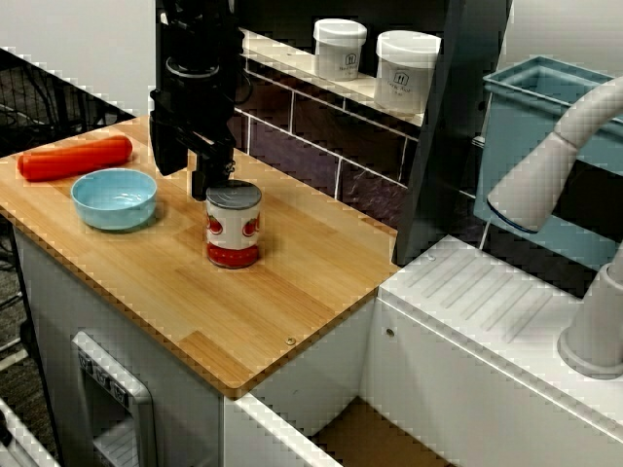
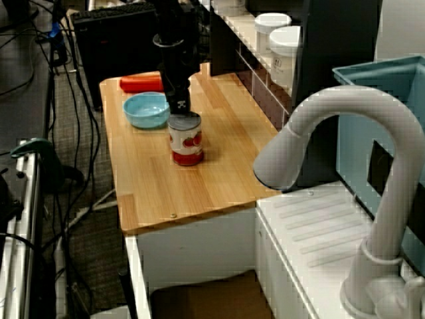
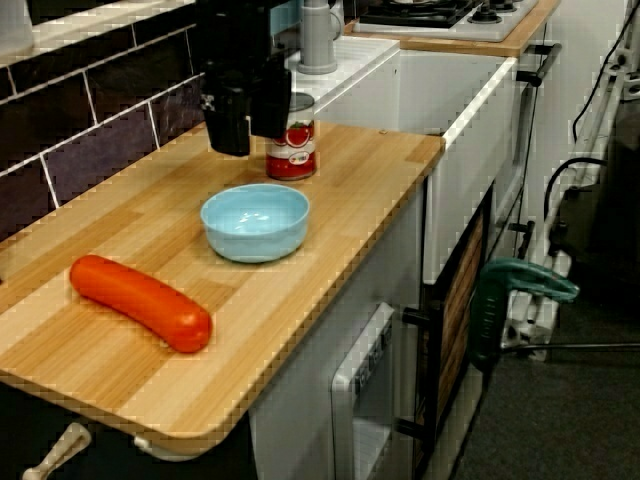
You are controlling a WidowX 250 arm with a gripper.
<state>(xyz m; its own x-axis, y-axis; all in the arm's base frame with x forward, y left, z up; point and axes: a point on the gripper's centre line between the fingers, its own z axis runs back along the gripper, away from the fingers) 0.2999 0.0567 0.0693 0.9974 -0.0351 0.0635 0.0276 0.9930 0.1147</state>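
A red and white can (image 1: 234,226) with a silver lid stands upright on the wooden counter (image 1: 292,311). My black gripper (image 1: 185,170) hangs just beside the can, on the side toward the blue bowl (image 1: 114,197), its tips about level with the lid. The fingers stand apart with nothing between them. In the view over the faucet the gripper (image 2: 179,103) sits right behind the can (image 2: 186,139). From the counter's far end, the gripper (image 3: 250,130) partly covers the can (image 3: 298,140), with the bowl (image 3: 255,221) in front. A red sausage (image 1: 75,158) lies beyond the bowl.
Two white jars (image 1: 339,49) (image 1: 406,70) stand on a ledge above the dark tiled wall. A white drainboard (image 1: 487,292) and grey faucet (image 2: 345,126) lie right of the counter, with a blue bin (image 1: 535,107) behind. A dark post (image 1: 438,126) rises at the counter's corner.
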